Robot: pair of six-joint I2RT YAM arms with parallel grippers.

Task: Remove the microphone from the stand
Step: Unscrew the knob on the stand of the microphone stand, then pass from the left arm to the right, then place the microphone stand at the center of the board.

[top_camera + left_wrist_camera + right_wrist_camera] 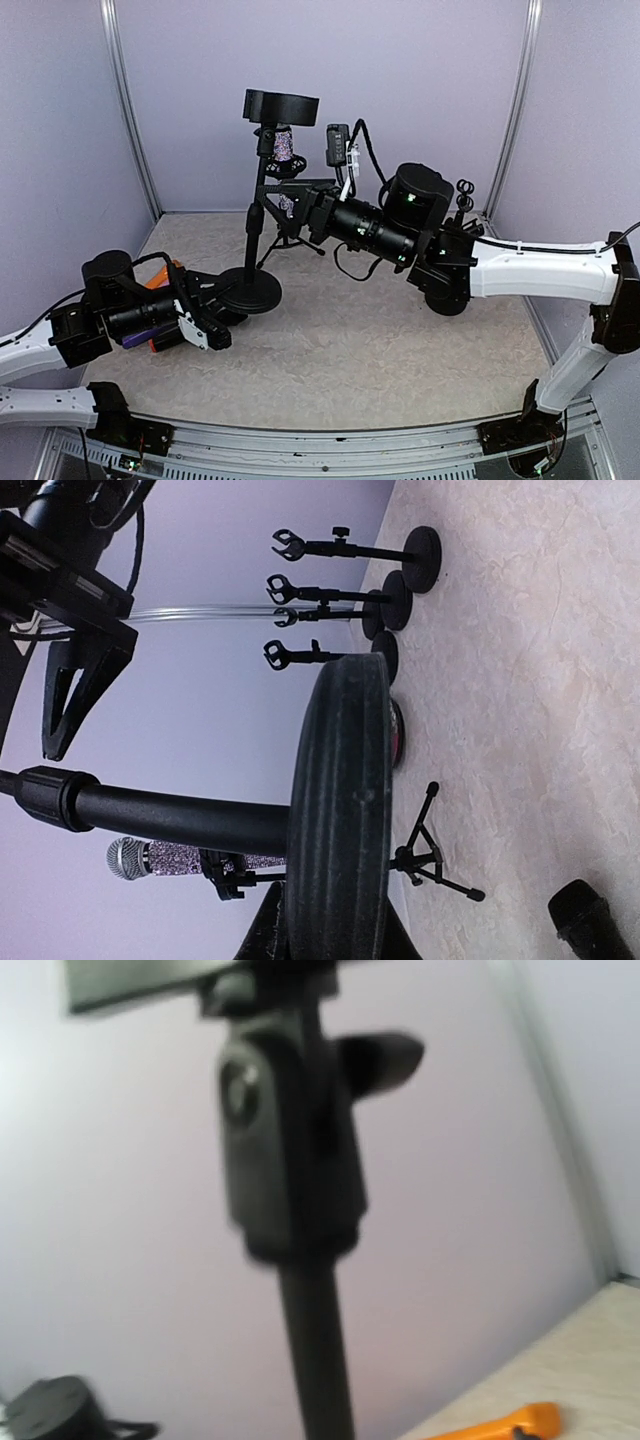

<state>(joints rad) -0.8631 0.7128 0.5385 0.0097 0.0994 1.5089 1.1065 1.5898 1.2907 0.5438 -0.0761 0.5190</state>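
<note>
The left pincer [222,318], at the lower left of the overhead view, is closed narrow on the rim of the round base [250,290] of a tall black stand [258,215]. In its own wrist view that base stands edge-on in the lower middle, right at the camera.

The right pincer [295,200] reaches in from the right to the upper middle of the overhead view. It is just beside the tall stand's pole and in front of the microphone [283,147]. Whether its jaws are wide or narrow cannot be told: its wrist view is blurred and shows only that pole, with a swivel head and side knob [380,1058].

The microphone is slim, its body covered in pinkish-silver glitter, with a silver mesh head. It sits in a black clip [225,873] on a small tripod stand [432,860], at the lower left of the left wrist view. From overhead it stands upright behind the tall stand, its glitter showing under the flat black plate [281,105] at the top.

Farther out, a row of small round-based stands [370,550] with open clips crosses the top of the left wrist view. A dark rounded object [590,925] lies at the bottom right there. An orange object [510,1423] lies at the bottom right of the right wrist view.
</note>
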